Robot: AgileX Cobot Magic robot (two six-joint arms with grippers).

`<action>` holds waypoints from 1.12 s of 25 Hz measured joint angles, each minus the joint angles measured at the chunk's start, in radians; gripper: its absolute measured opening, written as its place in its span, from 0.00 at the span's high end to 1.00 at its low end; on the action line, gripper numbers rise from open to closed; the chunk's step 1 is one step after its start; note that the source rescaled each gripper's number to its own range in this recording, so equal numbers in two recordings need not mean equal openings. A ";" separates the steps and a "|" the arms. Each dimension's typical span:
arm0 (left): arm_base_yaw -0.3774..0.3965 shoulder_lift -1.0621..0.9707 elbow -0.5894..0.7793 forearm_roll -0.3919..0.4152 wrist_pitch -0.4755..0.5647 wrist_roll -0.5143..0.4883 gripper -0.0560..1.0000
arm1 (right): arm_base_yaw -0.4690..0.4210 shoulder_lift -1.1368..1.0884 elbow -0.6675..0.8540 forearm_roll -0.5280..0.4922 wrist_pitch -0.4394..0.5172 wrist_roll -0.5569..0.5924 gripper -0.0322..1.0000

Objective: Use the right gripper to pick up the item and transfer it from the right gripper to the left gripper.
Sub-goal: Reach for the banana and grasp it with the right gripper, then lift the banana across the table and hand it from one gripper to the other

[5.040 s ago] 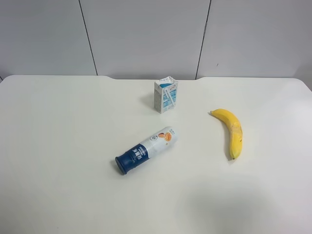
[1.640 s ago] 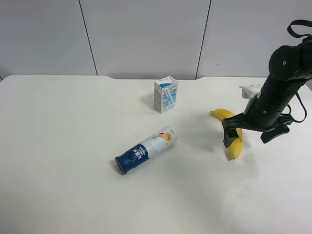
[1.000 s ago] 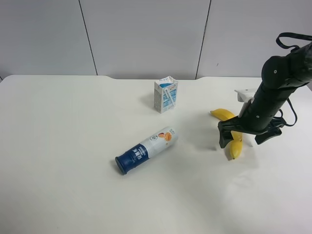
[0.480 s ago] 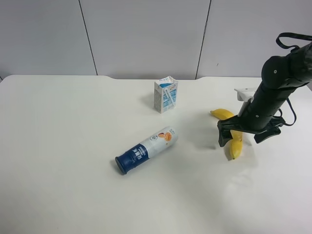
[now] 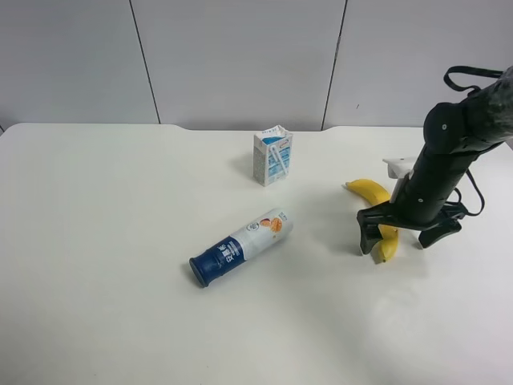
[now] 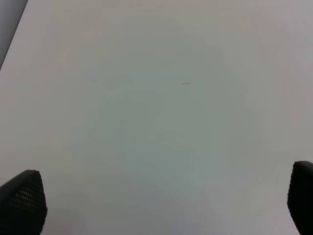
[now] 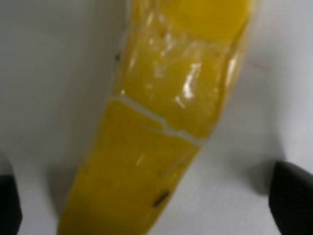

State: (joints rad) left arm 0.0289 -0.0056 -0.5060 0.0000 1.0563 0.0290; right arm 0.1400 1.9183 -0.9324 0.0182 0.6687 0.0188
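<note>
Count: one banana (image 5: 369, 190), one bottle (image 5: 239, 246), one carton (image 5: 272, 157).
Banana axis: far-to-near on worktop (image 5: 104, 241), curved.
Right pincer (image 5: 394, 239): spread, straddling banana.
Left pincer (image 6: 156, 205): spread, above worktop.

A white table (image 5: 120, 321) with a matte top was spread beneath the right gripper (image 5: 396, 242) and out to every side of it, its rear edge rounded at the corners and lightly notched near the middle. Beyond that edge, well behind the right gripper, a wall (image 5: 240, 56) of pale grey panels was divided by thin dark vertical seams (image 5: 143, 64). The scene was lit softly and evenly, and only faint shadows (image 5: 243, 167) were cast on the table.
</note>
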 joint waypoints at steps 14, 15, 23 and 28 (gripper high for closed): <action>0.000 0.000 0.000 0.000 0.000 0.000 0.00 | 0.000 0.003 -0.001 0.026 -0.005 0.008 0.95; 0.000 0.000 0.000 0.000 0.000 0.000 0.00 | 0.000 0.003 -0.001 0.026 -0.005 0.008 0.95; 0.000 0.000 0.000 0.000 0.000 0.000 0.00 | 0.000 -0.033 -0.001 0.026 0.008 -0.008 0.95; 0.000 0.000 0.000 0.000 0.000 0.000 0.00 | 0.000 -0.136 0.000 0.022 0.070 -0.033 0.95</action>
State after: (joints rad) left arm 0.0289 -0.0056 -0.5060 0.0000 1.0563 0.0290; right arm 0.1400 1.7825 -0.9323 0.0406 0.7387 -0.0140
